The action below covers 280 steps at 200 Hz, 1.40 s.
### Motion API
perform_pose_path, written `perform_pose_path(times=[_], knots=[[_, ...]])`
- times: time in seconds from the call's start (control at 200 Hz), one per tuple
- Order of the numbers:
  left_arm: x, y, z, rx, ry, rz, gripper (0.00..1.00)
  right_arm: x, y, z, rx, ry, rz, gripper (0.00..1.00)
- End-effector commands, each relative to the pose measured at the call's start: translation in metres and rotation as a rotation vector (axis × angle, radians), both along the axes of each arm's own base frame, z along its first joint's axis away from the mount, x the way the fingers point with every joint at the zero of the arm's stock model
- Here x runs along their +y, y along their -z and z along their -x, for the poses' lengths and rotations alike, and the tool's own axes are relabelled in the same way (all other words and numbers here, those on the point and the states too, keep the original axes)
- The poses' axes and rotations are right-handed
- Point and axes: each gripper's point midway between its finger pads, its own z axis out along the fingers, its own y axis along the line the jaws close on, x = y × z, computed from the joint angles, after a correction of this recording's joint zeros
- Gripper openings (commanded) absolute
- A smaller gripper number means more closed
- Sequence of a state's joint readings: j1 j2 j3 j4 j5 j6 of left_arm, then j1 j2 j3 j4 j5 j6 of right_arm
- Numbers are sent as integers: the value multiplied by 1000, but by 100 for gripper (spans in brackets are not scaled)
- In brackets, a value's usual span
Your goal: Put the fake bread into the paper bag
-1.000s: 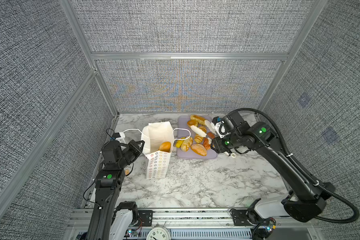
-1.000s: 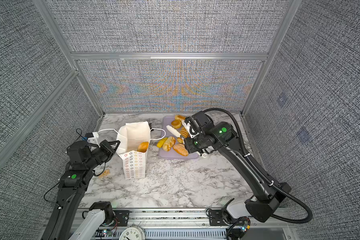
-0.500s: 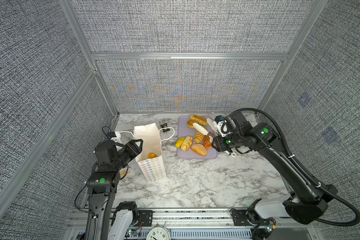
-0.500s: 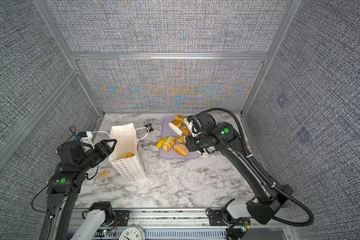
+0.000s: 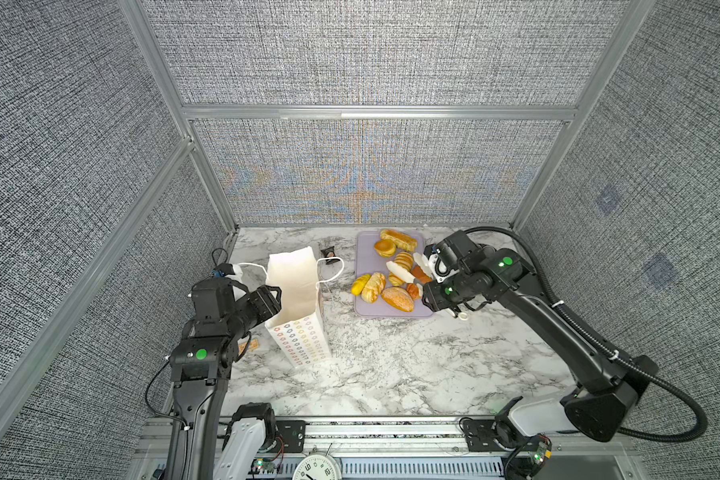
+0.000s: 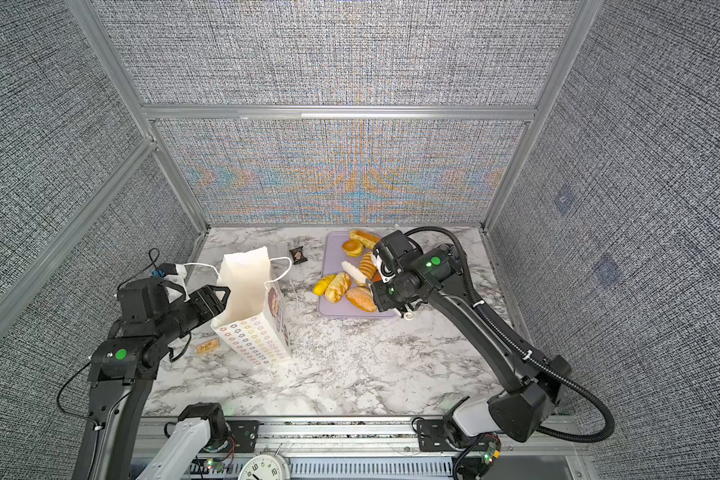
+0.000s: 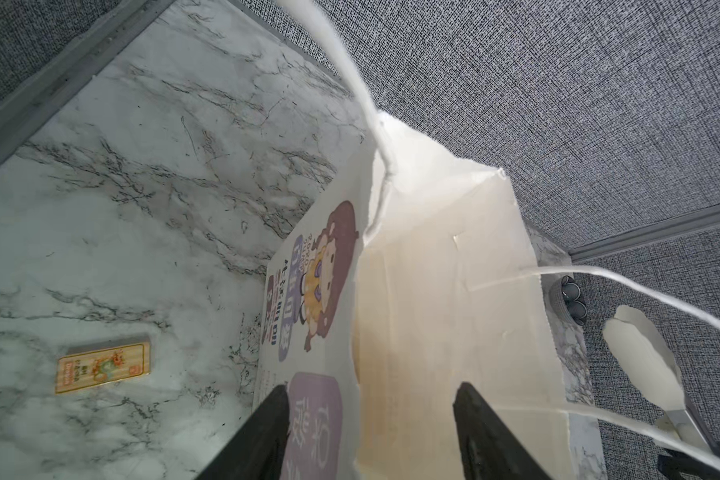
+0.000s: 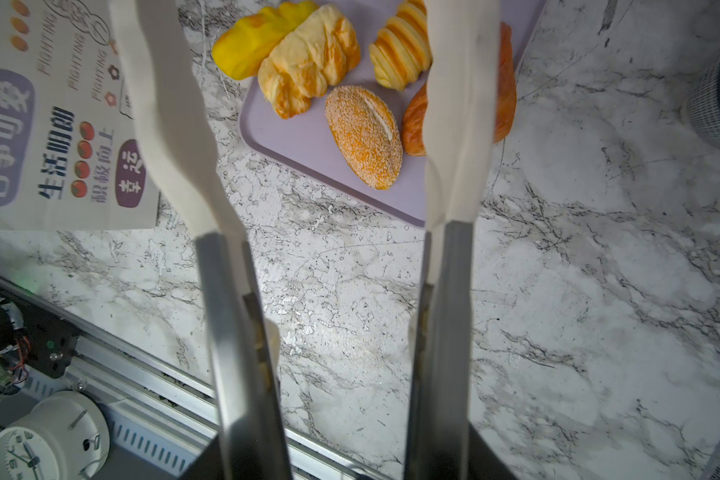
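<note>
The paper bag (image 5: 296,286) (image 6: 246,282) stands upright at the left of the marble table, mouth open; its inside shows no bread. My left gripper (image 5: 276,296) (image 7: 371,399) is open, with one finger outside the bag's printed wall (image 7: 316,415) and one inside. Several pieces of fake bread lie on the lavender tray (image 5: 366,257): a sugar-speckled loaf (image 5: 398,299) (image 8: 364,137), a yellow bun (image 5: 360,284), a ridged pastry (image 8: 400,58). My right gripper (image 5: 427,296) (image 8: 350,457) holds metal tongs (image 8: 454,124), whose white tips hang apart over the tray, gripping nothing.
A small dark packet (image 5: 329,251) lies behind the bag. A little yellow card (image 5: 252,345) (image 7: 102,370) lies on the table by my left arm. A clock (image 5: 314,469) sits on the front rail. Fabric walls close in three sides.
The bag has shifted left. The bread seen at its mouth has dropped out of sight inside. My left gripper has opened; the right has barely moved.
</note>
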State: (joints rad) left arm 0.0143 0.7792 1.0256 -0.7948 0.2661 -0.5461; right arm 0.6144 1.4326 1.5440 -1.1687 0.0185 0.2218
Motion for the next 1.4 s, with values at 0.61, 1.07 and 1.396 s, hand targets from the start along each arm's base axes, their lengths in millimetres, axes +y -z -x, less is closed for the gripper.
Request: perform_pose_path(times=[0.61, 1.07, 1.396], knots=[[-17, 10, -13, 19, 112, 23, 41, -25, 87, 12, 182, 91, 68, 55], [-20, 7, -30, 11, 126, 32, 30, -34, 120, 22, 276, 108, 70, 58], [-19, 2, -37, 1, 126, 31, 29, -26, 137, 24, 327, 79, 60, 58]])
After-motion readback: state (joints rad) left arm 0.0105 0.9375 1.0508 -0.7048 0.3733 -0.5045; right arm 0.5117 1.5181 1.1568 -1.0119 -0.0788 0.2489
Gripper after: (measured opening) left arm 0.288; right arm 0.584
